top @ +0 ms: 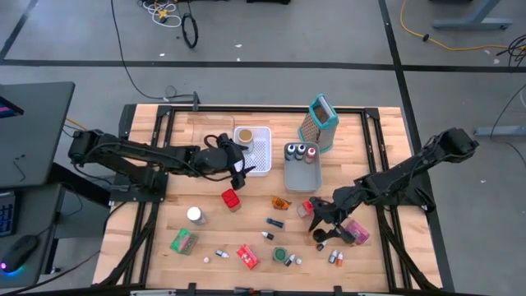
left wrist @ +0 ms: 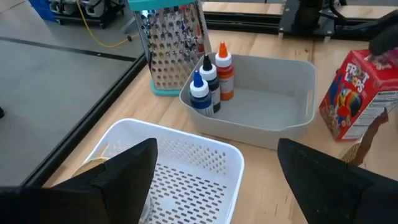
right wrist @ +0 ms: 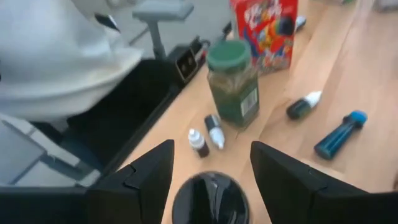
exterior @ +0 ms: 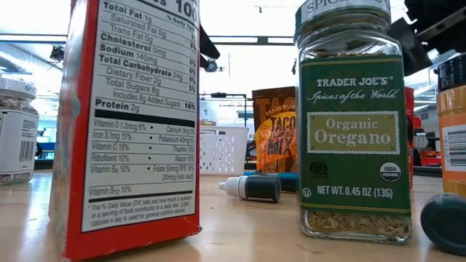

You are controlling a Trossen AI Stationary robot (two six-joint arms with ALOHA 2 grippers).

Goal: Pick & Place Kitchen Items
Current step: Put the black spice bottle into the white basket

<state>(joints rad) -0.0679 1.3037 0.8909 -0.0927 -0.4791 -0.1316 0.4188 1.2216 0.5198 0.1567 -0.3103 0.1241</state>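
Observation:
Kitchen items lie loose on the wooden table: a red cereal box (top: 231, 199), a white-lidded jar (top: 195, 215), a green packet (top: 183, 241), a red packet (top: 247, 256), an oregano jar (right wrist: 234, 84), a pink packet (top: 357, 232) and tiny bottles (right wrist: 206, 135). My left gripper (top: 238, 167) hovers open at the near edge of the white perforated basket (left wrist: 186, 168), where a tan round jar (top: 244, 134) rests. My right gripper (right wrist: 211, 155) is open above the table's near right part. A dark round cap (right wrist: 210, 200) shows below, between its fingers, apart from them.
A grey bin (left wrist: 273, 106) holding three small bottles (left wrist: 211, 81) stands beside the basket, with the metal grater (top: 320, 123) behind it. An orange taco mix packet (exterior: 275, 131), a blue marker (right wrist: 341, 134) and a dropper bottle (exterior: 253, 188) lie mid-table.

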